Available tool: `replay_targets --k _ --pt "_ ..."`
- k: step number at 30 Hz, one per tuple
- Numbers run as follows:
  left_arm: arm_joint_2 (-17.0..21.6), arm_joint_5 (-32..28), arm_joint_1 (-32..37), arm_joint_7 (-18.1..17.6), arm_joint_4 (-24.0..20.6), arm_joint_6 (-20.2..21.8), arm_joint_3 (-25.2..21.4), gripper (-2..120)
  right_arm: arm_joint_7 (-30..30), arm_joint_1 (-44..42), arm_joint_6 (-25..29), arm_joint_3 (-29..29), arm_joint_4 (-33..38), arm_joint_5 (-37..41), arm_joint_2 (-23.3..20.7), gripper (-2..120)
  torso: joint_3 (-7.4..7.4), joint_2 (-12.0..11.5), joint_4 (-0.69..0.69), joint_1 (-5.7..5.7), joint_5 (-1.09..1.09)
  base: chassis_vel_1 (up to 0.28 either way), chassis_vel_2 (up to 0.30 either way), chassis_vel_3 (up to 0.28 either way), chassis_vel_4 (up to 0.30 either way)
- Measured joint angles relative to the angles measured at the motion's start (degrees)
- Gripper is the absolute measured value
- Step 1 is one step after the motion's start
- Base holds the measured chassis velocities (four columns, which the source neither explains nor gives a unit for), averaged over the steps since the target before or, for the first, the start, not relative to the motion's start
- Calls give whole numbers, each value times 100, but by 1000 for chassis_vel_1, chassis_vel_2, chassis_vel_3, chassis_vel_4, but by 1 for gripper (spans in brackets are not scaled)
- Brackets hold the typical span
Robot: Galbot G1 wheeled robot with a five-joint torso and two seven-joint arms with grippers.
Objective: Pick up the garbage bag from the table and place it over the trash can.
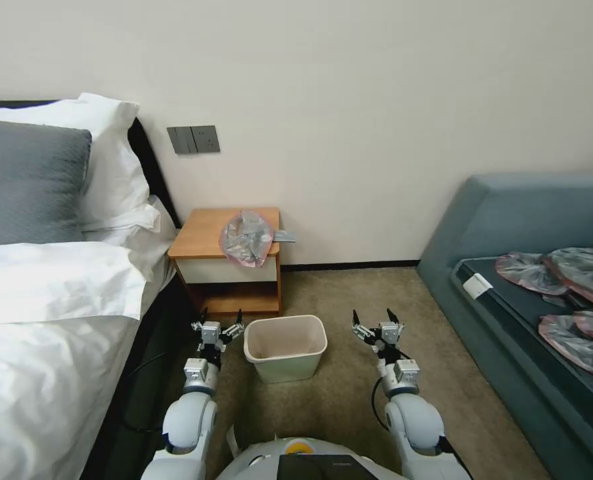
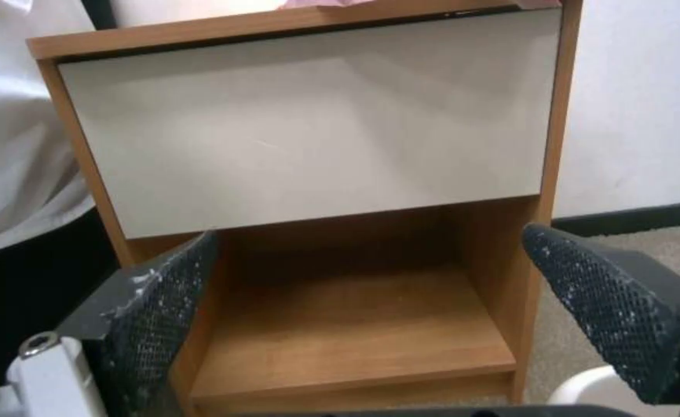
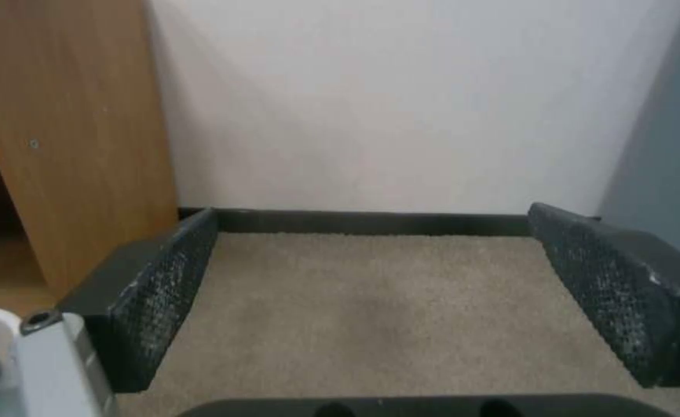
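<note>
Nothing is picked yet: my left claw (image 1: 217, 326) and right claw (image 1: 377, 325), both spread and empty, flank the cream-beige rectangular plastic trash can (image 1: 285, 347), so I judge one must rise to the crinkly translucent grey garbage bag (image 1: 246, 237) draped over the front right edge of the orange-brown wood nightstand table (image 1: 203, 235).

The head view looks forward and down from above onto the small orange-brown wooden nightstand with a white drawer front (image 1: 226, 257), which stands well ahead against the wall. The left wrist view faces that nightstand's drawer front (image 2: 309, 116) squarely from close and low. The right wrist view looks low along the beige carpet (image 3: 371, 313) toward the wall, sharing only the nightstand's side panel (image 3: 77, 139).
</note>
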Motion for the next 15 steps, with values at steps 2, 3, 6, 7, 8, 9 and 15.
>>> replay_targets --k 2,3,6,7,8,9,15 --pt "0 0 0 0 0 0 0 100 0 0 0 0 0 0 0 100 0 0 0 0 0 0 0 0 0" --pt "0 0 0 0 0 0 0 100 0 0 0 0 0 0 0 100 0 0 0 0 0 0 0 0 0" --pt "0 0 0 0 0 0 0 100 0 0 0 0 0 0 0 100 0 0 0 0 0 0 0 0 0" --pt "0 0 0 0 0 0 0 100 0 0 0 0 0 0 0 100 0 0 0 0 0 0 0 0 0" --pt "0 0 0 0 0 0 0 100 0 1 0 0 0 0 0 100 0 0 0 0 0 0 0 0 0" --pt "0 0 0 0 0 0 0 100 0 0 0 0 0 0 0 100 0 0 0 0 0 0 0 0 0" --pt "0 0 0 0 0 0 0 100 0 0 0 0 0 0 0 100 0 0 0 0 0 0 0 0 0"
